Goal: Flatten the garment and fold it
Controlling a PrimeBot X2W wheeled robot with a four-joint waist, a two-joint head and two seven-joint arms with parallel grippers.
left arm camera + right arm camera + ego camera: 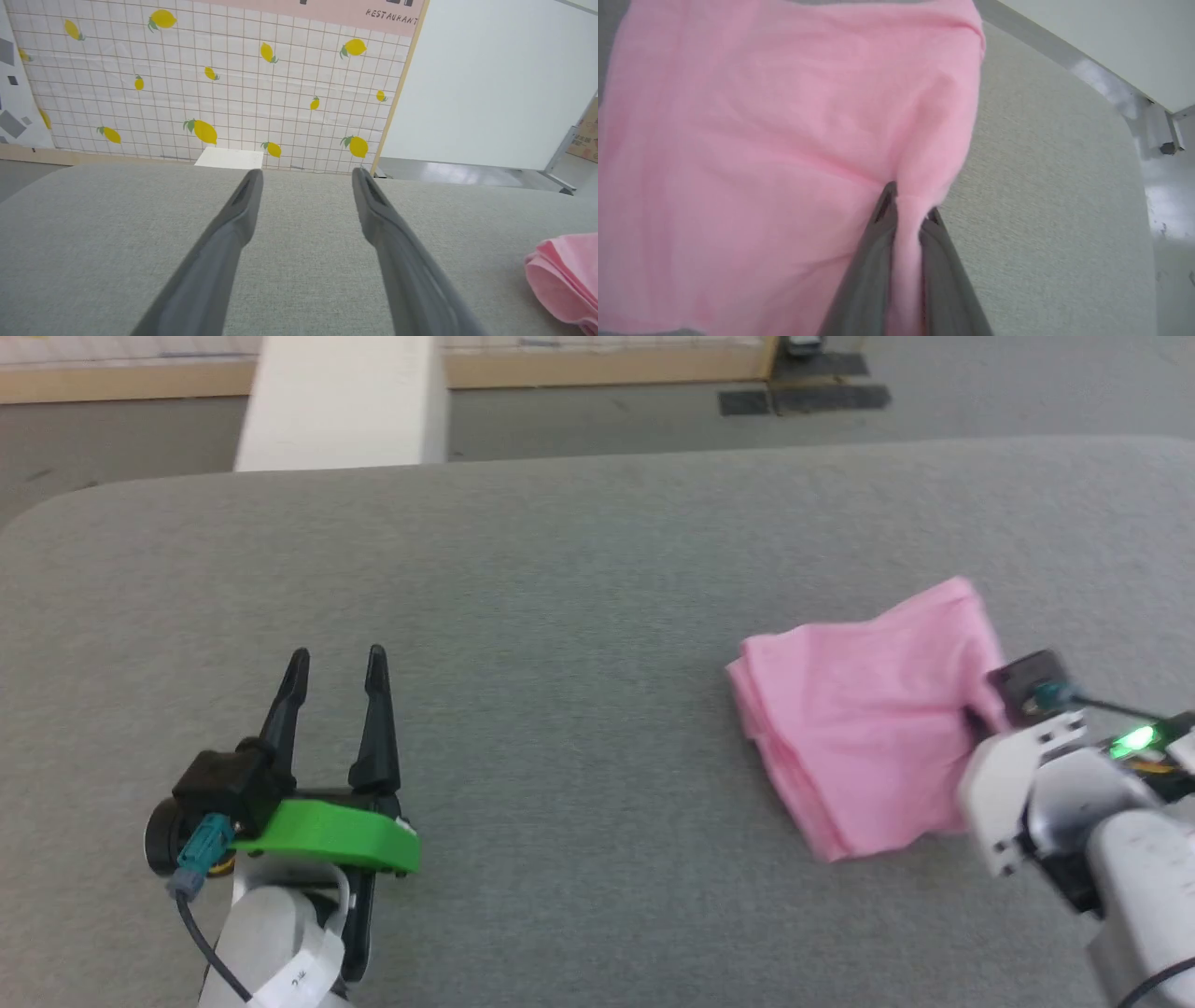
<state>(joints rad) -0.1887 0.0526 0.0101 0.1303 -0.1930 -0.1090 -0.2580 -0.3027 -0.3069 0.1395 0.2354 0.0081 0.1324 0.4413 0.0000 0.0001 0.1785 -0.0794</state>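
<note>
My right gripper (908, 205) is clamped on a pinch of the pink garment (859, 709), which lies layered on the table's (560, 597) right side. Left gripper (338, 663) is spread wide, well apart from it.

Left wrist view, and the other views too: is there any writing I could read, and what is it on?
"RESTAURANT": on the pink strip along the top of the lemon wall.
Print on the cardboard box: too blurred to read.
Marks on the white tag at the left arm: too small to read.
</note>
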